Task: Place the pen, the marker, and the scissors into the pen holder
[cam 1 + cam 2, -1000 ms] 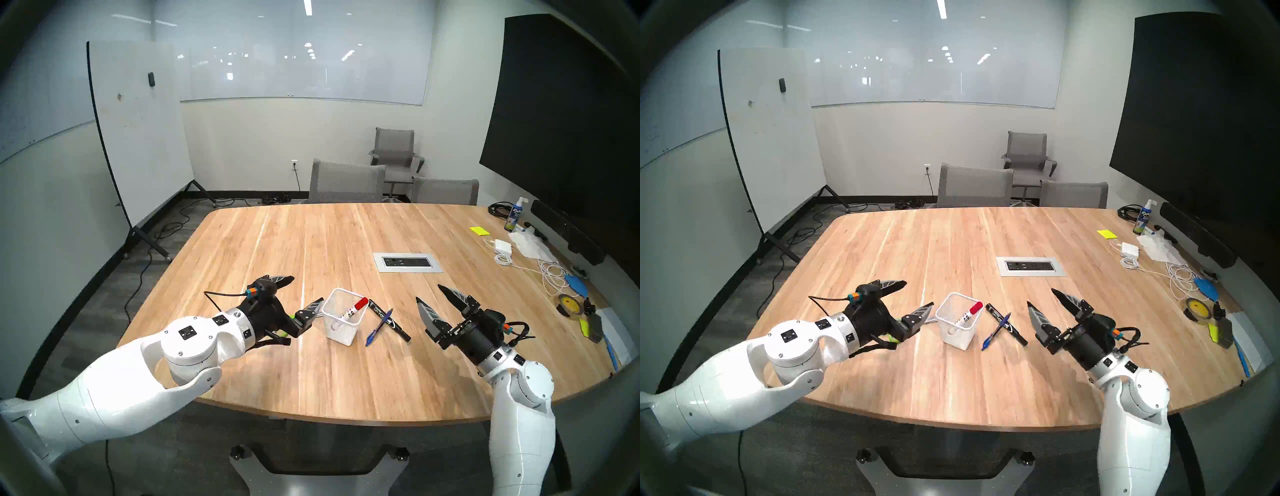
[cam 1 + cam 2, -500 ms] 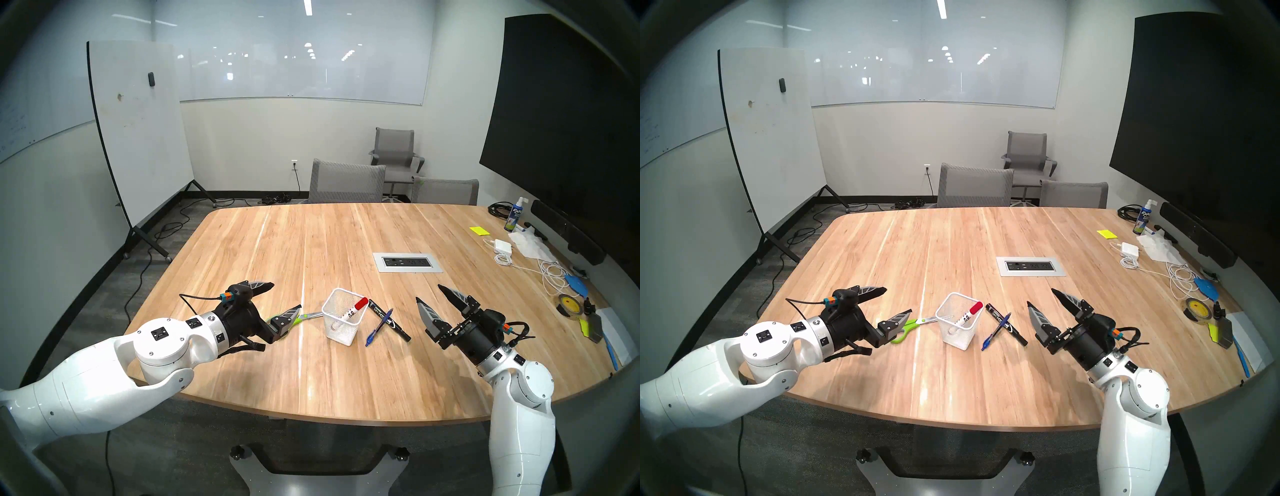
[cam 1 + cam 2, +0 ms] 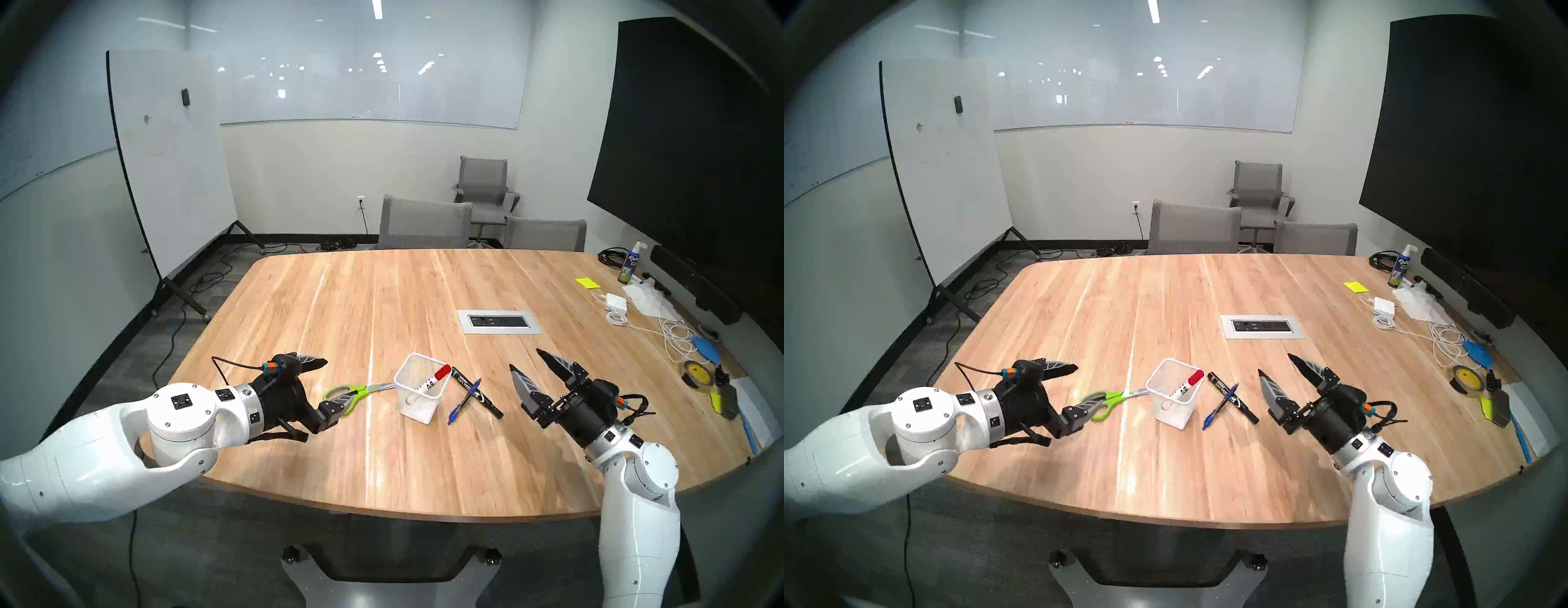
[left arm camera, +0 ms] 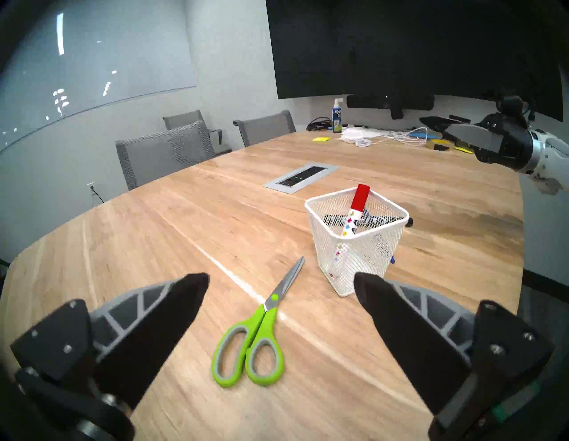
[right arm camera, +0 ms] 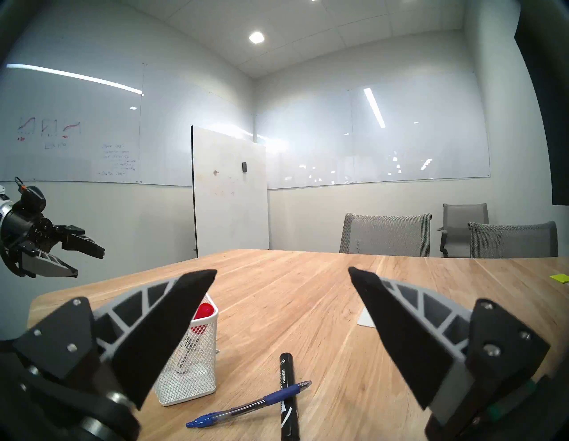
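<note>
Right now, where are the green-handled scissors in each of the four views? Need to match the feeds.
Head stereo left: scissors left of centre, blades toward the white mesh pen holder.
Head stereo right: scissors left of centre, again beside the holder.
Left wrist: lower centre, flat on the table between the open left gripper's fingers.
Right wrist: not in view.
Shared landmark: the pen holder with the red-capped marker, seen in all four.

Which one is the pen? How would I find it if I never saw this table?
Look on the wooden table for the white mesh pen holder with a red-capped marker sticking out. Just to its right, two things lie crossed. The pen is the thin blue one resting across the thick black marker.
</note>
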### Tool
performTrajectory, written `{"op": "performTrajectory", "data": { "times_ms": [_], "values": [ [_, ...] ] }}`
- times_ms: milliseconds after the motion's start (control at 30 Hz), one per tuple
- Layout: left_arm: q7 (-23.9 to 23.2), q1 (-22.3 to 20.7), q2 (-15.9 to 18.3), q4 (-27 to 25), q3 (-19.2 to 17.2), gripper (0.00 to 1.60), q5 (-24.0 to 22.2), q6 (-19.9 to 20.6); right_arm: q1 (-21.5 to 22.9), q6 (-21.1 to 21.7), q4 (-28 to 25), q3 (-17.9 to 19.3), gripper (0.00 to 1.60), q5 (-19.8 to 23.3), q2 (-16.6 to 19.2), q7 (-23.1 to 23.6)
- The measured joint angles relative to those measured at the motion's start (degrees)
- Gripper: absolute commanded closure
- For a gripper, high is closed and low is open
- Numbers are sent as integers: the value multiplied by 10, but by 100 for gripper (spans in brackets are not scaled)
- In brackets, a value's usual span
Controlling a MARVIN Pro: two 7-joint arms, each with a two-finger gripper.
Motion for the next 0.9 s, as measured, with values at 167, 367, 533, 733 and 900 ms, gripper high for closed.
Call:
{"op": "performTrajectory", "data": {
  "times_ms": [167,367,533,733,900],
  "values": [
    [-4,-8,-7,7,13,0,15,27,0,0,0,0,0,0,0,0],
    [-9,-18,-23,33,26,0,25,49,0,0,0,1,0,-1,-1,1],
    [-19,-29,-38,57,33,0,27,74,1,0,0,1,0,-1,-1,1],
    [-38,-42,-49,72,35,0,22,100,1,0,0,1,0,-1,-2,2],
    [-58,-56,-52,77,40,0,22,131,1,0,0,2,0,-2,-2,2]
  ]
}}
